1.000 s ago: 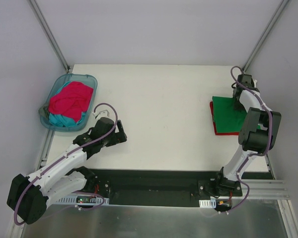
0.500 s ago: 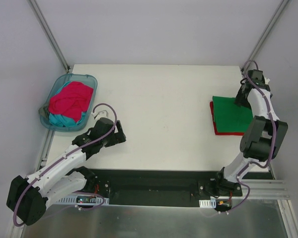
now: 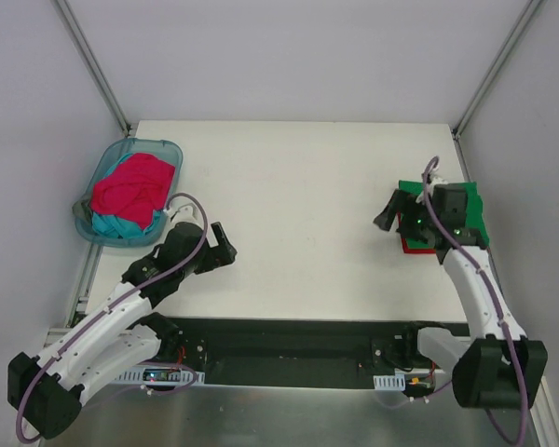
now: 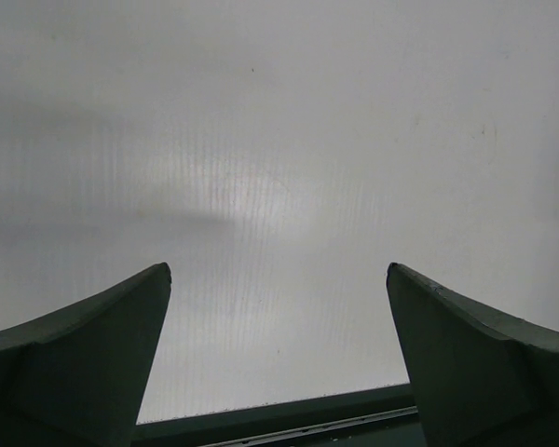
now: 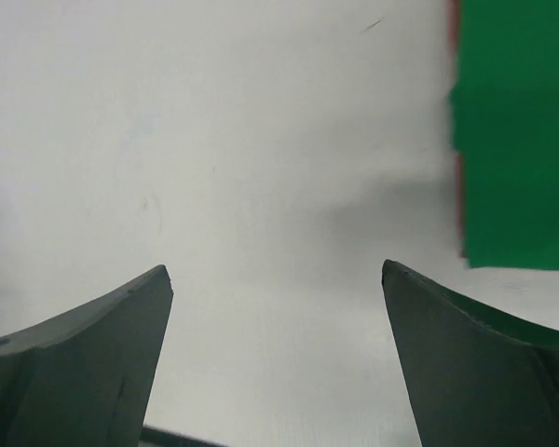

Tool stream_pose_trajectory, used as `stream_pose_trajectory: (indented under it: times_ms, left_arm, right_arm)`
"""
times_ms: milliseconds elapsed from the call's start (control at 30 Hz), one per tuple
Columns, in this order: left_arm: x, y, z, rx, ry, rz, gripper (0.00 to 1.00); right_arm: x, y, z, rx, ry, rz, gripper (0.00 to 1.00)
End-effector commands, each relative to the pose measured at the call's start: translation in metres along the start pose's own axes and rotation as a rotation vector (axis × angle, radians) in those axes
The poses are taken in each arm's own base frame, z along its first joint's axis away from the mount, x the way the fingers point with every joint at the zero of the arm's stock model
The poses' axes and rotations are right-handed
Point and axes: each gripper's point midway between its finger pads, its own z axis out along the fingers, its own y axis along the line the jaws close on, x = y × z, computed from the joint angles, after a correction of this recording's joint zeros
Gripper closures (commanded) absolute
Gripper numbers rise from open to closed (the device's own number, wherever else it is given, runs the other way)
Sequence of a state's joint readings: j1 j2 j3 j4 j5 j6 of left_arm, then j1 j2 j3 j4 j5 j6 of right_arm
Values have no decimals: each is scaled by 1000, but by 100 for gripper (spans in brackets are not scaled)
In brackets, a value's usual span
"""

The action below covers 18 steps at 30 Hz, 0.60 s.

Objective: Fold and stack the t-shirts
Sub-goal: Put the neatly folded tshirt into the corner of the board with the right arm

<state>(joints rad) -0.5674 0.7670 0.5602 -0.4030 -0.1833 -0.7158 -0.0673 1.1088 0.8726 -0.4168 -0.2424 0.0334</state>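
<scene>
On the right of the counter (image 3: pixel 298 168), the green shirt (image 5: pixel 517 140) lies folded on a red shirt (image 3: pixel 410 247). The right hand (image 5: pixel 275 270) and left hand (image 4: pixel 279 270) are wide open, holding nothing. Next job, I think: reach into the basket (image 3: pixel 172 149) and grab the pink shirt (image 3: pixel 130 186).

Folded green t-shirt (image 5: pixel 517 140) atop red t-shirt (image 3: pixel 408 246); pink t-shirt (image 3: pixel 129 186) crumpled over teal t-shirt (image 3: pixel 112 225).

Green t-shirt (image 5: pixel 517 140) (red t-shirt (image 5: pixel 460 209) beneath)
</scene>
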Motion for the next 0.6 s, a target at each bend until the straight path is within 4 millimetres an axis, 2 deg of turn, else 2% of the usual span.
stream_pose_trajectory:
  times_ms: [0,133,233,400,567]
  left_arm:
    - [-2,0,-7,35,-26,6,1]
    - [3,7,-7,41,-48,-11,1]
    - [4,11,-8,47,-71,-16,1]
    - [3,15,-11,70,-119,-9,1]
    - [-1,18,-15,86,-168,-34,1]
  right_arm:
    - [40,54,-14,-245,-38,-136,4]
    - [82,54,-14,-309,-44,-152,4]
    - [102,48,-13,-339,-68,-156,4]
    - [100,34,-13,-279,-147,-139,4]
    - [100,35,-17,-307,-190,-172,4]
